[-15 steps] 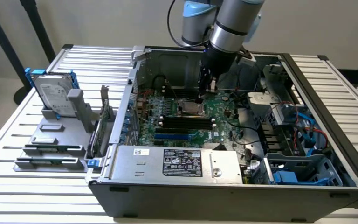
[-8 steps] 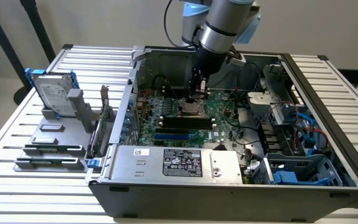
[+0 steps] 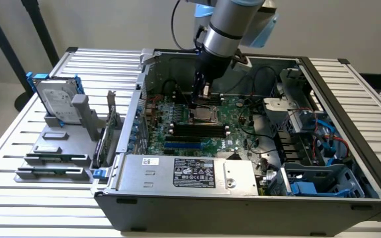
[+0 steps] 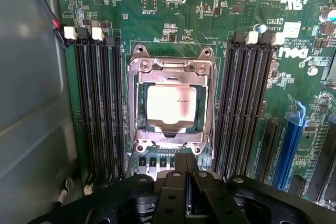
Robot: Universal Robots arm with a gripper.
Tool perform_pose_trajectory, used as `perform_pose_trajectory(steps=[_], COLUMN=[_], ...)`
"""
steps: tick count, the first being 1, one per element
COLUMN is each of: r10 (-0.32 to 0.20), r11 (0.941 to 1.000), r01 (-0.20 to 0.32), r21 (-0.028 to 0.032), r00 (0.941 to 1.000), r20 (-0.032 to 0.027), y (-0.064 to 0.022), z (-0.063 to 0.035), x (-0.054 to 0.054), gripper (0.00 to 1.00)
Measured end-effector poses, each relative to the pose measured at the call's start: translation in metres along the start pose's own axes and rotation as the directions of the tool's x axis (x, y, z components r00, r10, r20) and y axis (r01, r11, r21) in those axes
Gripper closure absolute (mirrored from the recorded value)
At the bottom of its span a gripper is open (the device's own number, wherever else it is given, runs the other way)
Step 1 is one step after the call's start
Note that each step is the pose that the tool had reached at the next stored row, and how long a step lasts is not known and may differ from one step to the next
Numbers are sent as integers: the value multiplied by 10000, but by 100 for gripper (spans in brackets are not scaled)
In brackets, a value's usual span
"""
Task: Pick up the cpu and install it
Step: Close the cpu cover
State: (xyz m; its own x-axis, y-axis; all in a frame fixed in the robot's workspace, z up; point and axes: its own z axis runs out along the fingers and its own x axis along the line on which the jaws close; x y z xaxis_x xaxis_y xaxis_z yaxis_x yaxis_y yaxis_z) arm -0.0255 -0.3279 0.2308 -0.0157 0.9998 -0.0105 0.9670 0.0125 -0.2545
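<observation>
Room: plain pale wall behind, black stand poles [image 3: 2, 44] at the exterior view's left. Counter [image 3: 5, 198] was white slatted metal and carried everything.

Open computer case [image 3: 243, 208] lay on its side in the middle of the counter, side panel off, green motherboard [image 3: 204, 126] facing up. Power supply box [image 3: 190, 171] sat along the case's near edge, blue drive cage [image 3: 316, 183] toward the exterior view's right.

Grey parts holder [image 3: 58, 148] stood on the counter beside the case, at the exterior view's left, with a hard drive in a blue frame [image 3: 55, 101] upright in it.

Robot arm [image 3: 233, 25] reached down into the case over the board.

Pincer [image 4: 186, 163] was closed, fingers pressed together, holding nothing, hanging just over the edge of the socket toward the exterior view's left; contact could not be told.

The cpu [image 4: 171, 103] lay flat in the metal socket frame [image 4: 170, 66] on the motherboard, shiny top up, between two banks of black memory slots [image 4: 97, 103], apart from the pincer.
</observation>
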Motion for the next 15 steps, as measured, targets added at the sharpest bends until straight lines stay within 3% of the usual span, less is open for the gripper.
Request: perform_pose_trajectory(steps=[3,9,15], r10=[-25,-72,30], r11=[10000,10000,10000], r01=[25,73,-27], r21=[36,47,64], r00=[9999,9995,9992], r20=[-100,-298,-389], y=[3,19,45], z=[12,53,119], x=[0,1,1], gripper=[89,89,89])
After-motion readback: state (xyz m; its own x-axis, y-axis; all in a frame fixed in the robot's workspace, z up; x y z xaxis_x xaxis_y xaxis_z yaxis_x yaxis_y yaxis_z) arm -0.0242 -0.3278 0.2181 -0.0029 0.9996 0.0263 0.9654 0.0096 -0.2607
